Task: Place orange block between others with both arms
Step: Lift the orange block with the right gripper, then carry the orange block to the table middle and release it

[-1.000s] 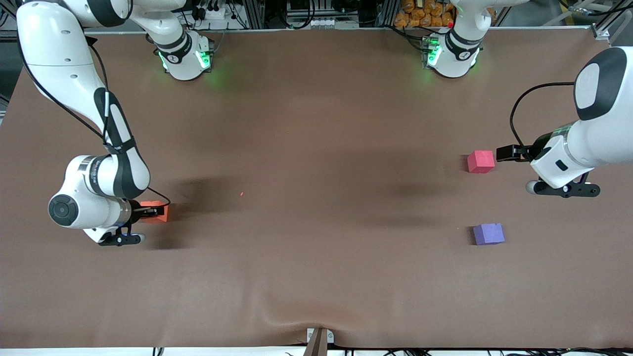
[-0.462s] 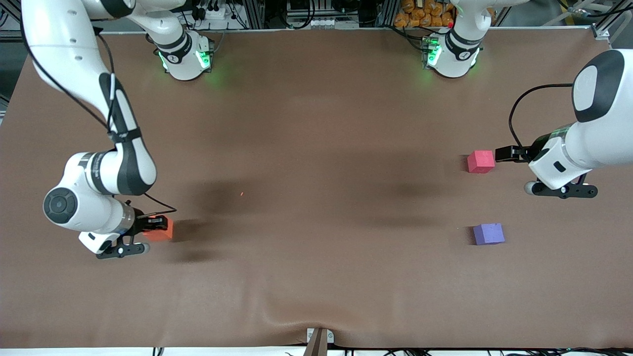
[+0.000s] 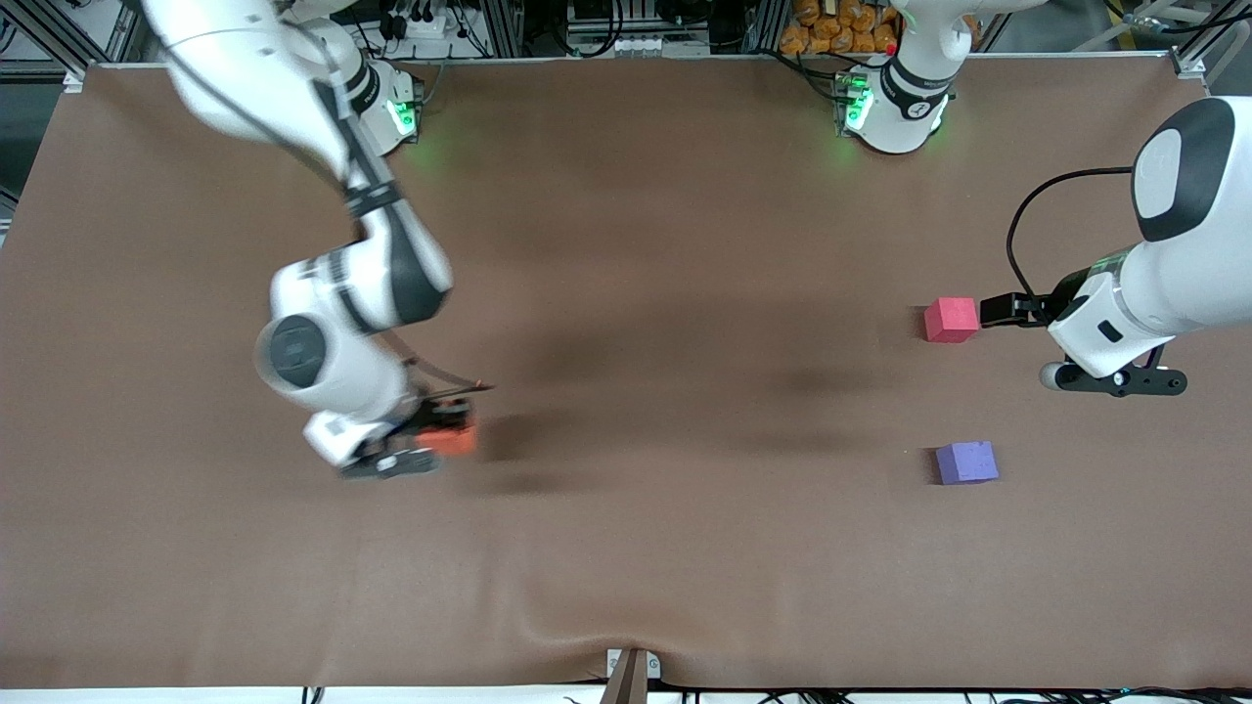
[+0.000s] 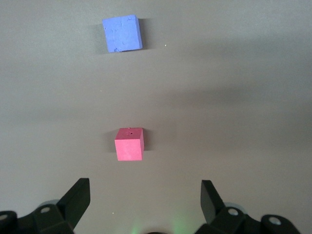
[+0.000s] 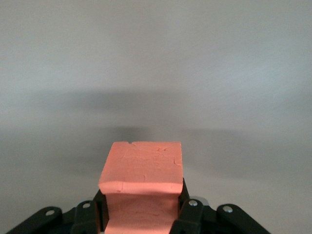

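My right gripper (image 3: 446,432) is shut on the orange block (image 3: 454,440) and holds it above the bare cloth, toward the right arm's end of the table. In the right wrist view the orange block (image 5: 141,168) sits squeezed between the black fingers (image 5: 189,210). The red-pink cube (image 3: 951,319) and the purple cube (image 3: 966,462) rest apart near the left arm's end, the purple one nearer the front camera. My left gripper (image 3: 996,311) hangs open beside the red-pink cube, holding nothing. The left wrist view shows the red-pink cube (image 4: 129,144) and the purple cube (image 4: 122,33) ahead of the open left gripper (image 4: 145,187).
A brown cloth (image 3: 646,254) covers the whole table, with a ripple (image 3: 587,606) near its front edge. The two green-lit arm bases (image 3: 372,112) (image 3: 895,108) stand along the edge farthest from the front camera. A gap of bare cloth (image 3: 959,391) lies between the two cubes.
The right arm has lifted the orange block off the cloth and swung it toward the table's middle. The left arm has hardly moved.
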